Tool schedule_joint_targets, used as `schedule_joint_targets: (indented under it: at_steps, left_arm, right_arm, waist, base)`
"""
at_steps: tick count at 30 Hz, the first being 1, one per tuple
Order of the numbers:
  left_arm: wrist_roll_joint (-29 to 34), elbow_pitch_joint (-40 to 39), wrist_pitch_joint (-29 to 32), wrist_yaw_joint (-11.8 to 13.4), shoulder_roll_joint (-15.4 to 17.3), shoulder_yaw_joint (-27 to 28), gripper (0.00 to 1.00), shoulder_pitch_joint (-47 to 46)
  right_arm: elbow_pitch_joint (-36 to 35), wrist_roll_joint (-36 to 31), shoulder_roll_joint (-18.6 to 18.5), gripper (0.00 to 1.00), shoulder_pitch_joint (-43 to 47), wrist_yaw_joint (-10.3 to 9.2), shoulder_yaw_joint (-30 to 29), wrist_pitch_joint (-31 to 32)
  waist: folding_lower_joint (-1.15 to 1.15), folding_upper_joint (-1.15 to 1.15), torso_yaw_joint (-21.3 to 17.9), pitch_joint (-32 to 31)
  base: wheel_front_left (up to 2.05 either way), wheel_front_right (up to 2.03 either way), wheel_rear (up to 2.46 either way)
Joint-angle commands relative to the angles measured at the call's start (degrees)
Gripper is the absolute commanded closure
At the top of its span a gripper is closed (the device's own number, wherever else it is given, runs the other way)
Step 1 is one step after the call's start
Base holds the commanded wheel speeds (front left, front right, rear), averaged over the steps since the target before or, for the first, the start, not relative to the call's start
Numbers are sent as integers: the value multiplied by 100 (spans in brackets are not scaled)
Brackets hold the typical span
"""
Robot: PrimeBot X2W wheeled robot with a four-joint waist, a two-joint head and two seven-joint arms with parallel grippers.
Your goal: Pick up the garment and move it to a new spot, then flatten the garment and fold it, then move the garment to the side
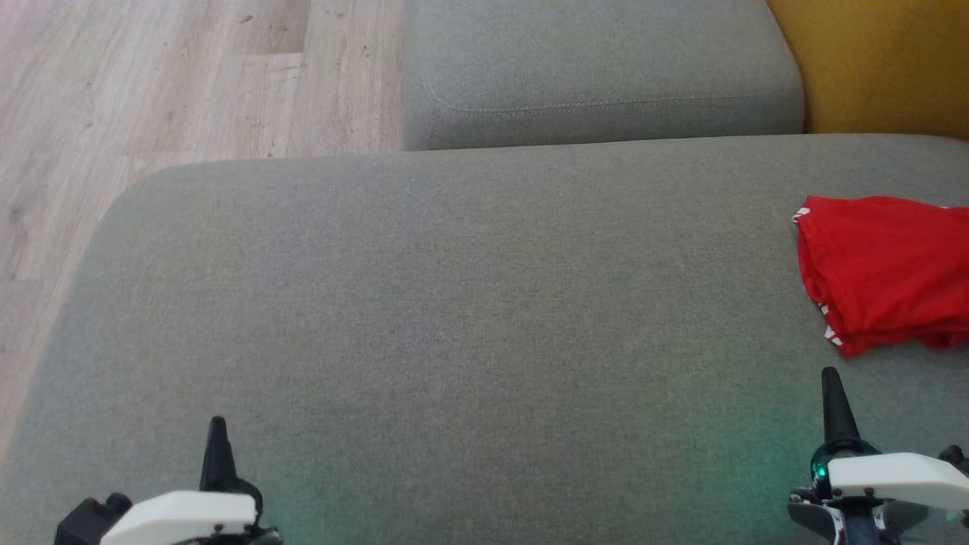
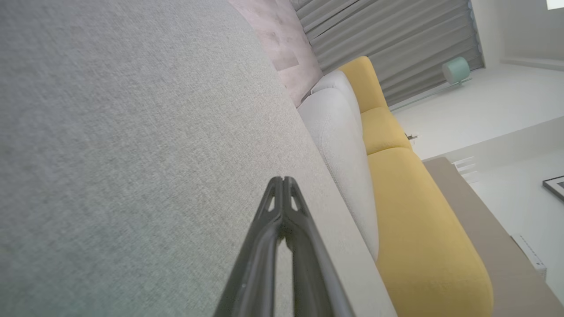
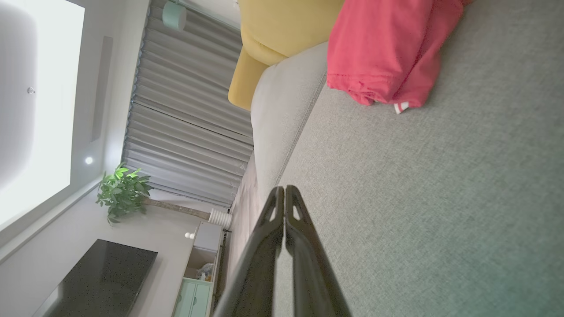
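The left tool (image 1: 217, 424) at 7 o'clock and the right tool (image 1: 830, 376) at 5 o'clock were clamped closed and empty. The red garment (image 1: 882, 269) lay at 3 o'clock on the grey sofa seat (image 1: 454, 303). Reaching in closed, the right tool would likely shove it rather than grip it.

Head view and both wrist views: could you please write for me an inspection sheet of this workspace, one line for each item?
Surface: large grey cushion, flat and even.
Job's things: red garment with white trim lies in folded layers on the cushion's right side, partly cut off by the head view's edge; nothing touches it.
Clutter: nothing seen.
End effectors: left end effector shut, holding nothing, over the cushion's near left; right end effector shut, holding nothing, just short of the garment.
Cables: nothing seen.
Surroundings: second grey cushion behind, yellow cushion, wooden floor, grey curtain, potted plant.
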Motion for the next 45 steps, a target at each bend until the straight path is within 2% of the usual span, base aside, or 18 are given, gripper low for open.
schedule_joint_targets:
  at_steps: [1,37,45]
  left_arm:
    - [-132,-220,36,-40,5,217,100,-352]
    - [-2537,-332,626,-402,-4,758,100,-785]
    - [-2537,-332,625,-402,-4,757,100,-785]
  right_arm:
    - [-183,153,-100,100,-327,29,51,32]
    - [-150,2484,-100,100,-889,40,-223,619]
    - [-149,2474,-92,100,-890,40,-235,629]
  waist:
    - [0,0,-3,7]
    - [0,0,-109,262]
    - [0,0,-109,262]
  base:
    - [0,0,0]
    - [0,0,0]
    - [0,0,0]
